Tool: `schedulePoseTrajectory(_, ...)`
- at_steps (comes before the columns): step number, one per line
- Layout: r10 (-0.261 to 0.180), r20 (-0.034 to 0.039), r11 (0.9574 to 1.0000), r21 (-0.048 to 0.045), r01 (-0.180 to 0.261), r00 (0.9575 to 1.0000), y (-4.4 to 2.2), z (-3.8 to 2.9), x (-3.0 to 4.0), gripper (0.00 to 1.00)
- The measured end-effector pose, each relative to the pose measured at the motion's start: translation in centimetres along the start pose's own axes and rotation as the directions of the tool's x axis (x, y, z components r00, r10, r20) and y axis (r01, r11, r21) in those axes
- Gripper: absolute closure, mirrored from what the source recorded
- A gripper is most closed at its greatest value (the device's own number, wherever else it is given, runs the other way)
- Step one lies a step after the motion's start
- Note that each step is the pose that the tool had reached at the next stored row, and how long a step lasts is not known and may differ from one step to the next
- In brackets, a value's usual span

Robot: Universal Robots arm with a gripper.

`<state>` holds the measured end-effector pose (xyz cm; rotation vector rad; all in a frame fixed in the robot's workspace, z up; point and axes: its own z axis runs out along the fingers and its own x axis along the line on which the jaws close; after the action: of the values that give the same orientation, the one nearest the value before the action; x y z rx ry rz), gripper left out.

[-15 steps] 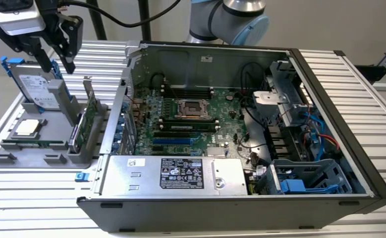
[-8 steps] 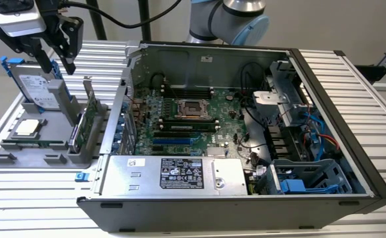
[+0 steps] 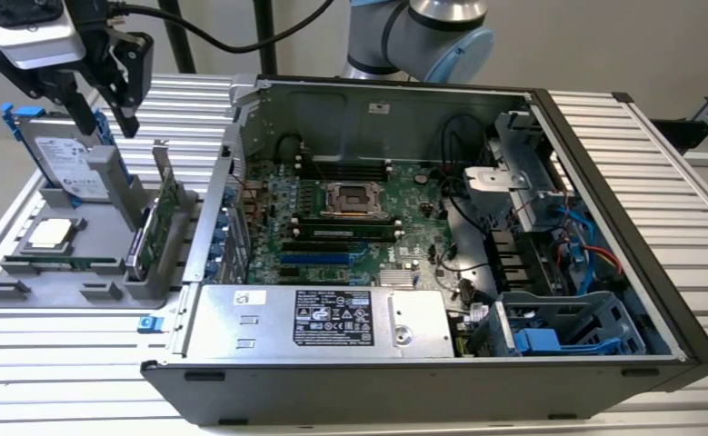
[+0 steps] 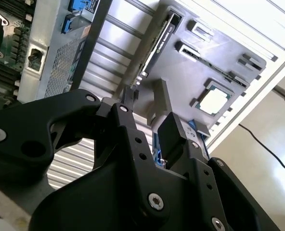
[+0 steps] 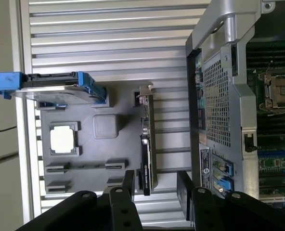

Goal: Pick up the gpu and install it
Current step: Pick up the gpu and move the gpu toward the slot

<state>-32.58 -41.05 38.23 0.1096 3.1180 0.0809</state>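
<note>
The gpu (image 3: 164, 221) stands on edge in a slot of the grey holder (image 3: 51, 292), outside the open computer case at the exterior view's left, its silver bracket pointing up. My gripper (image 3: 103, 116) hangs open above the holder, over the gap between the hard drive and the gpu, holding nothing. In the first wrist view the gpu (image 5: 147, 139) appears edge-on, with one end lying between the two black fingers of the gripper (image 5: 156, 190). In the second wrist view the gripper (image 4: 147, 113) stands clear above the gpu (image 4: 159, 41).
A silver hard drive with a blue frame (image 3: 73, 162) stands in the same holder, and a processor chip (image 3: 48, 234) lies flat on it. The open case (image 3: 596, 154) shows the motherboard (image 3: 342, 218), cables, a power supply (image 3: 329, 318) and a blue drive cage (image 3: 560, 327).
</note>
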Motion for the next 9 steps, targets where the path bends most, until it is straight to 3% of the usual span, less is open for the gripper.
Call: schedulePoseTrajectory(9,0.000,-0.0001,1.0000,0.0001,0.000,1.0000,-0.01,0.21,0.01,0.00)
